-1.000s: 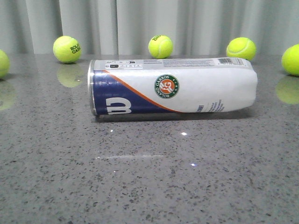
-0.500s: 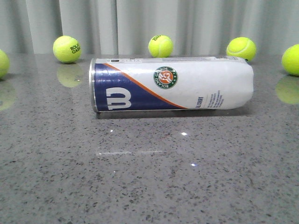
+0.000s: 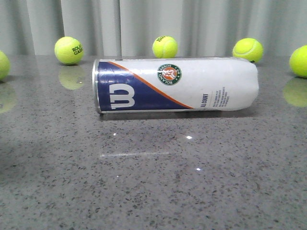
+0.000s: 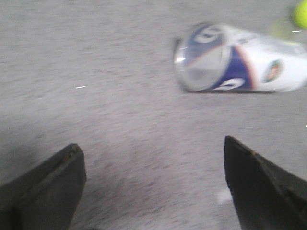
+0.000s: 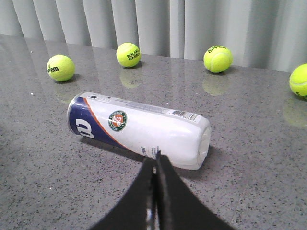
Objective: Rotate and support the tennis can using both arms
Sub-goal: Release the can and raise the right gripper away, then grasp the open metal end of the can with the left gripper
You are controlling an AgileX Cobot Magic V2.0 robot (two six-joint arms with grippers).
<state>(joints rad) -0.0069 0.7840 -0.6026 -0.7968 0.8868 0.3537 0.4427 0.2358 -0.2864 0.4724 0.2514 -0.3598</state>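
Observation:
The tennis can (image 3: 175,85) lies on its side on the grey table, silver rim to the left, navy Wilson label and round emblem facing the front camera. It also shows in the left wrist view (image 4: 240,60) and in the right wrist view (image 5: 139,128). My left gripper (image 4: 153,153) is open and empty, its black fingers wide apart over bare table, some way short of the can's rim end. My right gripper (image 5: 157,158) is shut and empty, its tips well short of the can's white end. Neither gripper shows in the front view.
Several yellow-green tennis balls stand along the back of the table before a grey curtain, among them one at the back left (image 3: 69,50), one in the middle (image 3: 164,47) and one at the back right (image 3: 247,50). Another ball (image 3: 299,61) sits at the far right edge.
The can has rolled about its long axis: the emblem and the Wilson logo have moved up its face, and the barcode strip has gone out of sight over the top.

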